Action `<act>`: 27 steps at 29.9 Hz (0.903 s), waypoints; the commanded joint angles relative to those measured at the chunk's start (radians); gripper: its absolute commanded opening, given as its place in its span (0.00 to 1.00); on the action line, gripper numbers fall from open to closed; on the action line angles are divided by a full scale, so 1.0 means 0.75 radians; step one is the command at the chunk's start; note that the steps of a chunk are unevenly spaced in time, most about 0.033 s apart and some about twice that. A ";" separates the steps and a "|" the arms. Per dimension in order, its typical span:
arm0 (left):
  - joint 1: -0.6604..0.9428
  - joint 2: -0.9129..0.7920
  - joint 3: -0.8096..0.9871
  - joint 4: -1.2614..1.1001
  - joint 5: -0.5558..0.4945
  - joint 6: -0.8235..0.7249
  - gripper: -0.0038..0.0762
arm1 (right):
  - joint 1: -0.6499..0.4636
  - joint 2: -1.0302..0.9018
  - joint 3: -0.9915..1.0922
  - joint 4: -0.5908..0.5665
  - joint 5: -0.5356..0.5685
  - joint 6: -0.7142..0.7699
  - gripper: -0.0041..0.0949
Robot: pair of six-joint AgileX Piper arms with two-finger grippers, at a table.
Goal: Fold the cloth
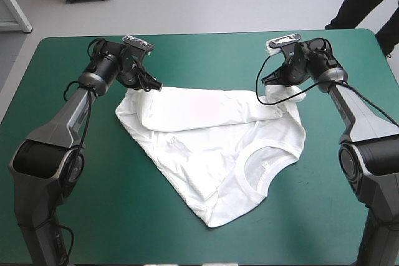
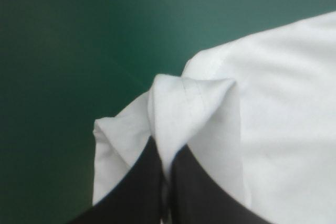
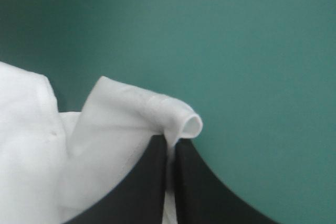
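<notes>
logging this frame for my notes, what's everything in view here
t-shirt: one, white, spread at the table's middle, collar toward the near edge, far edge partly folded over
table cover: one, teal-green, under the t-shirt
left fingers: two, black, shut on the t-shirt's far left corner
right fingers: two, black, shut on the t-shirt's far right corner

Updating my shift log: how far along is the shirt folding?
Early. Done: the T-shirt lies spread on the table, a strip along its far edge looking doubled over. In hand: left claw and right claw each shut on a far corner. Left: the remaining folds into a bundle.
</notes>
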 commanded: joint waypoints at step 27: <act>-0.142 -0.398 -0.072 -0.379 0.371 0.191 0.66 | -0.448 -0.417 0.063 0.525 0.193 -0.334 0.64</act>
